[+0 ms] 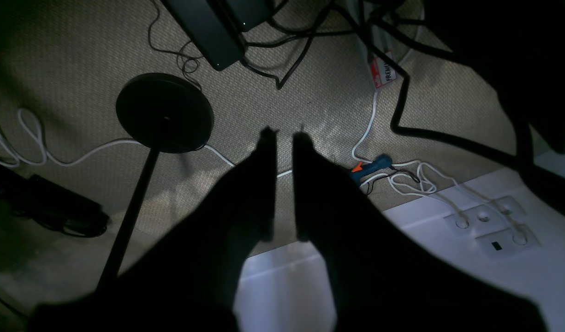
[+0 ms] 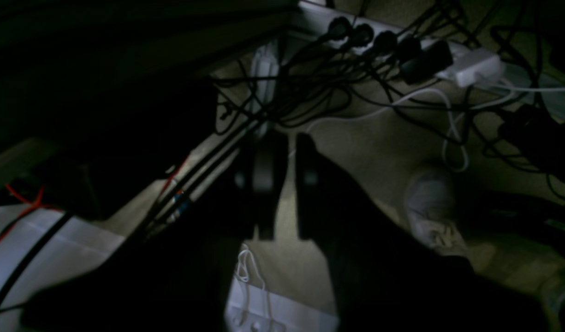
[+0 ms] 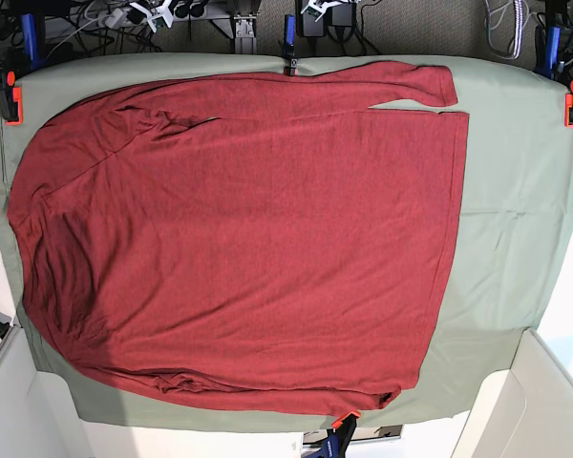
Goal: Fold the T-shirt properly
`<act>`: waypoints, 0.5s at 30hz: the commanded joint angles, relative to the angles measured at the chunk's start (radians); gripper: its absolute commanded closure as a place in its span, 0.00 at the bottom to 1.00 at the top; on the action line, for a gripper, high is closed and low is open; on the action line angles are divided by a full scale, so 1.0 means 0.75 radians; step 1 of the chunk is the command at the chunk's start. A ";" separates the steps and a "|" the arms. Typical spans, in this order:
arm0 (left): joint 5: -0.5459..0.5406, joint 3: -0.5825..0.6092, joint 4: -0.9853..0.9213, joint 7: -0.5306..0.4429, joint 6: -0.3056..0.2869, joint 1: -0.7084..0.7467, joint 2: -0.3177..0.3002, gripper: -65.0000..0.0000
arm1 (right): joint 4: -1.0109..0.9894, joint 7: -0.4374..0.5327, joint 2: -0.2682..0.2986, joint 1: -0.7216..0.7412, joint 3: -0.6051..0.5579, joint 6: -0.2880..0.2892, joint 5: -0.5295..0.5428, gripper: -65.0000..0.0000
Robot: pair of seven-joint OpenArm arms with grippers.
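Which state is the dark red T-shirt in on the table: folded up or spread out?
Spread out. In the base view the T-shirt lies flat across the green table cloth, one long sleeve laid along its top edge; no body fold shows.

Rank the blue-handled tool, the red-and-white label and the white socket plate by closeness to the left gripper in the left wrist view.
1. blue-handled tool, right of left gripper
2. red-and-white label, upper right
3. white socket plate, lower right
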 commanded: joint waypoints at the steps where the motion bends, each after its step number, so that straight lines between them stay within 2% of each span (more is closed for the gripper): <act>1: -0.007 0.001 0.007 -0.003 -0.004 0.005 0.003 0.91 | 0.007 0.012 0.007 -0.007 -0.001 0.013 0.002 0.90; 7: -0.060 0.001 0.007 0.008 -0.005 0.018 0.003 0.91 | 0.007 0.012 0.007 -0.007 -0.001 0.057 0.002 0.90; 15: -0.059 0.001 0.007 0.007 -0.005 0.049 -0.001 0.91 | 0.013 0.011 0.007 -0.014 -0.001 0.057 0.002 0.90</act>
